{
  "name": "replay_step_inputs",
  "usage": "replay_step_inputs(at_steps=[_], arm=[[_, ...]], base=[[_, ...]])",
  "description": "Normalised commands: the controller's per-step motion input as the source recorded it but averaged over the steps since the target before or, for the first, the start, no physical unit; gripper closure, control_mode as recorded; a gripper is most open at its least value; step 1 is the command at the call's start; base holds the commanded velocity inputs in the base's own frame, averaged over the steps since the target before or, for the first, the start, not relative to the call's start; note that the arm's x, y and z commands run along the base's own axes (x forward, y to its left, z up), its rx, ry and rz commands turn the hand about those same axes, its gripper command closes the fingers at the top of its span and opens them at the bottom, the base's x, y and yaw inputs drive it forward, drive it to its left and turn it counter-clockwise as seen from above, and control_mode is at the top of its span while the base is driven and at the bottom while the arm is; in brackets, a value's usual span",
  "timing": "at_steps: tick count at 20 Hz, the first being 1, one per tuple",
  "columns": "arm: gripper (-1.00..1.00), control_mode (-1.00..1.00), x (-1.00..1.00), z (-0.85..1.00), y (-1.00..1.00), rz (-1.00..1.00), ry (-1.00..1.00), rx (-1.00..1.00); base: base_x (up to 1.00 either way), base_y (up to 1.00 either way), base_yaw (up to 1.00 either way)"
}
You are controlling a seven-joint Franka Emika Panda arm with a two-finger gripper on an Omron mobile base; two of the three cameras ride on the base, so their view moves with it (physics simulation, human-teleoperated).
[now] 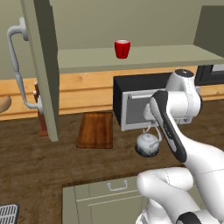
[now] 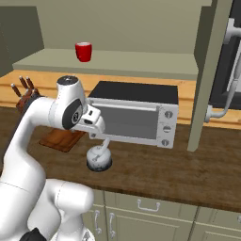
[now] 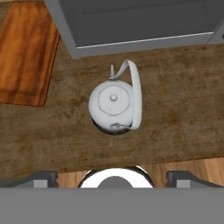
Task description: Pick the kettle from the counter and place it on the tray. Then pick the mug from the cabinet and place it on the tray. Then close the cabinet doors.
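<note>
The silvery-white kettle (image 3: 114,105) stands upright on the dark wood counter (image 3: 179,100), just in front of the toaster oven, its wire handle tipped to one side. My gripper (image 3: 113,177) hangs above it, open, fingertips (image 3: 43,177) wide apart and holding nothing. From the base, the kettle (image 1: 148,143) (image 2: 99,159) sits below my hand, and its handle rises toward it. The reddish-brown tray (image 1: 95,130) (image 3: 24,52) lies bare to the kettle's left. The red mug (image 1: 122,48) (image 2: 83,51) stands on the shelf of the open cabinet (image 1: 148,57).
A black and silver toaster oven (image 1: 131,105) (image 2: 136,115) stands right behind the kettle. The cabinet doors (image 1: 41,65) (image 2: 207,70) are swung open over the counter on both sides. A knife block (image 2: 26,94) sits at the back left near the tray.
</note>
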Motion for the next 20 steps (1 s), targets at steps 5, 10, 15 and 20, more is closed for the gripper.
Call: replay_step_inputs(at_steps=[5,10,15,20], arm=[[-1.0,-1.0,0.08,-0.32,-0.26,-0.09,0.02,0.0],[-1.0,-1.0,0.2,-0.33,-0.15,-0.07,0.02,0.0],[-1.0,-1.0,0.27,-0.3,-0.05,-0.01,0.0,0.0],[-1.0,-1.0,0.32,-0.19,-0.1,0.0,0.0,0.02]], base=[[0.0,0.0,0.0],[0.0,0.0,0.0],[0.0,0.0,0.0],[0.0,0.0,0.0]])
